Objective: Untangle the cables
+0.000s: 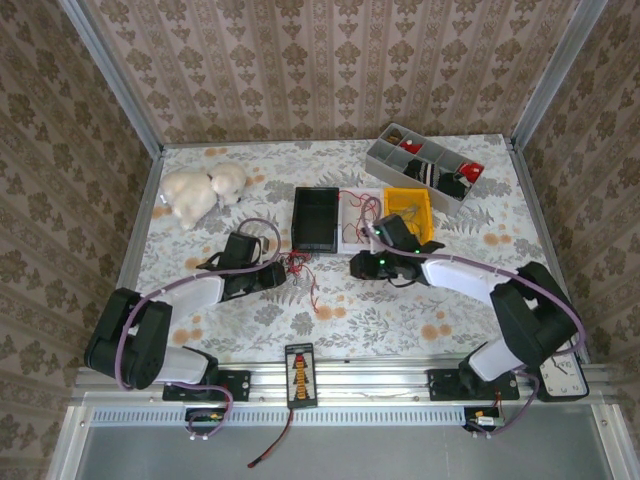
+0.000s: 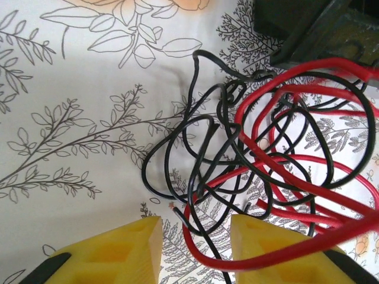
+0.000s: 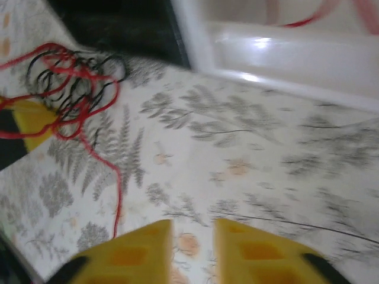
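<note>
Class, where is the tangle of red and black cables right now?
From above, the tangle lies on the table left of centre, right at the left gripper, just short of the black tray.

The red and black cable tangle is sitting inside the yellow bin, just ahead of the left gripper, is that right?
Not inside the yellow bin. The left wrist view shows the red and black cable tangle lying on the floral table cover, just ahead of the left gripper.
</note>
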Tool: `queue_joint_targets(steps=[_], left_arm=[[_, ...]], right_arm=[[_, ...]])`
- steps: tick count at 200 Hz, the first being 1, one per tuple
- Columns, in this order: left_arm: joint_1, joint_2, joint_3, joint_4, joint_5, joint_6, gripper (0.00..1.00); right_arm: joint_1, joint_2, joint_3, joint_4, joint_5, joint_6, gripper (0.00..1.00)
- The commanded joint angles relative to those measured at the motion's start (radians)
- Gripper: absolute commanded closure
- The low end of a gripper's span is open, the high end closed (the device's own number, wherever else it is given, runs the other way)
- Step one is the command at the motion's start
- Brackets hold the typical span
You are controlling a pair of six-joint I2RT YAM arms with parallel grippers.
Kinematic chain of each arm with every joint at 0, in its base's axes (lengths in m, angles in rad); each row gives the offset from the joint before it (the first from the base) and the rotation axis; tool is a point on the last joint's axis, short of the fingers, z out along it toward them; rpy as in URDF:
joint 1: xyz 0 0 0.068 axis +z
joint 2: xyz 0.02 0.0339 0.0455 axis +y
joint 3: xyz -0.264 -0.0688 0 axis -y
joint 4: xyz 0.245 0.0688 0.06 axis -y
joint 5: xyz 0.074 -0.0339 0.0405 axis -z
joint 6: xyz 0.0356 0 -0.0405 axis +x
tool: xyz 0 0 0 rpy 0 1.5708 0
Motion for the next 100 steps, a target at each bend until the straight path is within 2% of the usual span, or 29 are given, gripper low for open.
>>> queue_joint_targets(steps=[1,19,31,70,100], left_arm=[[0.008,-0.036,-0.002,-0.038,-0.009,-0.024,0.57],[0.009,-0.109,-0.023,-0.049,-0.051,-0.044,0.44],[0.008,-0.178,-0.042,-0.054,-0.086,-0.057,0.4],[0.008,-0.373,-0.072,-0.097,-0.136,-0.063,0.39],[0.016,-0.432,-0.06,-0.146,-0.18,-0.056,0.39]], right_arm=[[0.057,0.063,0.089,-0.048,-0.008,-0.078,0.61],[0.099,0.117,0.158,-0.075,0.0,-0.116,0.57],[0.124,0.149,0.203,-0.093,0.013,-0.141,0.57],[0.155,0.296,0.342,-0.128,0.023,-0.174,0.57],[0.156,0.396,0.412,-0.151,0.009,-0.185,0.58]])
